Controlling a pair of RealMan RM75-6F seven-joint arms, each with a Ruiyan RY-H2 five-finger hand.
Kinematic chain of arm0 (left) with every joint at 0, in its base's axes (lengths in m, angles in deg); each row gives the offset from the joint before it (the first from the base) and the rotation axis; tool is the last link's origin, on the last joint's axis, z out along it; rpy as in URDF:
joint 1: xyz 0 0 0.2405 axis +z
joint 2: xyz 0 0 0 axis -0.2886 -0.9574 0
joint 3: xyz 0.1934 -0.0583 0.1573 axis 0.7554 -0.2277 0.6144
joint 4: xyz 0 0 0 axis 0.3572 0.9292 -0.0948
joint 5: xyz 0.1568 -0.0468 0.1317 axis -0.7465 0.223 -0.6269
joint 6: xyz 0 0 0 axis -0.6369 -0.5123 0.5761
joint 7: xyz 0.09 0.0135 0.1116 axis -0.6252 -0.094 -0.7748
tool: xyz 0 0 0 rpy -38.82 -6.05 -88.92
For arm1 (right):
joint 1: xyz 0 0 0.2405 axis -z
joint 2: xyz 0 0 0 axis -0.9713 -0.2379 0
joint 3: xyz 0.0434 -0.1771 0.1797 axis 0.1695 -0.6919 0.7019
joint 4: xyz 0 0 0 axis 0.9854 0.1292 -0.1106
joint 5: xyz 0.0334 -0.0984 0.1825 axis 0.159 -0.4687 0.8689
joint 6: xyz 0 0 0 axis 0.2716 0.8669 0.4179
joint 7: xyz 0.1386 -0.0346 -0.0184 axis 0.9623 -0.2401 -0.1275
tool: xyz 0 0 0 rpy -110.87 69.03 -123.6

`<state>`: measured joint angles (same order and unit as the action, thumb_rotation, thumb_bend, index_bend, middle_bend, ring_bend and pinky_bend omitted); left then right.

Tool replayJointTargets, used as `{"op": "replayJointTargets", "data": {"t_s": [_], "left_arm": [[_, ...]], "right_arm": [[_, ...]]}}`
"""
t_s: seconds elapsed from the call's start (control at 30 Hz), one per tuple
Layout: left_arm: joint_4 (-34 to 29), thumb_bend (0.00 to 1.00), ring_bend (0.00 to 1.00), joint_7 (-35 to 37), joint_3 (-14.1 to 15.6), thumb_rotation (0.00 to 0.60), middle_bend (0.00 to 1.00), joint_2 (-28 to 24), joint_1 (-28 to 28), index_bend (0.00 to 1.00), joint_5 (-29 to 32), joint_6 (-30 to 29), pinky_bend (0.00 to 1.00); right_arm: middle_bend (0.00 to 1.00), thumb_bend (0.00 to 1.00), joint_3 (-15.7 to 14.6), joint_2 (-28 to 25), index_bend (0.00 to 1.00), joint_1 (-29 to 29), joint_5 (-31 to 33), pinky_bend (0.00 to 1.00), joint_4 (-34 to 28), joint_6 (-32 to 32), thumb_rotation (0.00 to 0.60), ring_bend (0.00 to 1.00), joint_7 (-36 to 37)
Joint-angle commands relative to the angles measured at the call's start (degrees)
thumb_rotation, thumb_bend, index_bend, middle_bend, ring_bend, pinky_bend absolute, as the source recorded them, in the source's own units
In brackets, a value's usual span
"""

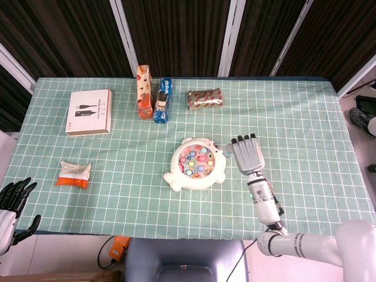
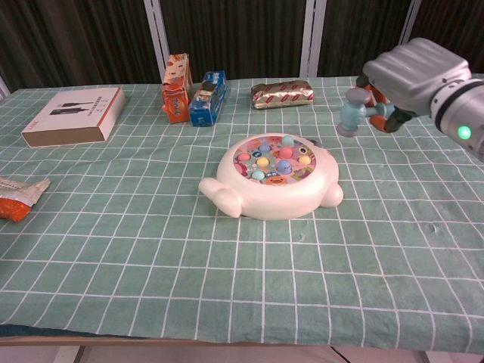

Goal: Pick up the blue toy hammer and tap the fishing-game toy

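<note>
Fishing-game toy (image 2: 272, 178) sits mid-table; the right hand (image 2: 412, 76), raised to its right, grips the blue toy hammer (image 2: 352, 113) well clear of it, so pickup looks done, and whether any tap has landed cannot be judged. Left hand (image 1: 13, 197) hangs off the near-left edge, fingers spread, holding nothing. Hammer's handle is hidden inside the grip, and the head view shows the hammer's head sticking out beside the right hand.
</note>
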<state>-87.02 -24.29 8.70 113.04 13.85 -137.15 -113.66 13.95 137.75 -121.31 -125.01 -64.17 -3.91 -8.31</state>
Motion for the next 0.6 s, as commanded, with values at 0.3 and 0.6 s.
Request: {"op": "replayJointTargets", "data": {"t_s": [0.3, 0.6], "left_arm": [[-0.3, 0.41, 0.0, -0.7, -0.2, 0.6, 0.0, 0.1, -0.1, 0.0, 0.4, 0.3, 0.03], [-0.6, 0.41, 0.0, -1.2, -0.1, 0.6, 0.0, 0.1, -0.1, 0.0, 0.6, 0.5, 0.03]], "right_arm": [[0.64, 0.57, -3.6, 3.1, 0.95, 8.8, -8.2, 0.63, 17.8, -7.2, 0.6, 0.61, 20.3], [0.64, 0.57, -1.4, 5.6, 0.95, 9.5, -9.3, 0.63, 22.2, -10.5, 0.6, 0.61, 22.4]]}}
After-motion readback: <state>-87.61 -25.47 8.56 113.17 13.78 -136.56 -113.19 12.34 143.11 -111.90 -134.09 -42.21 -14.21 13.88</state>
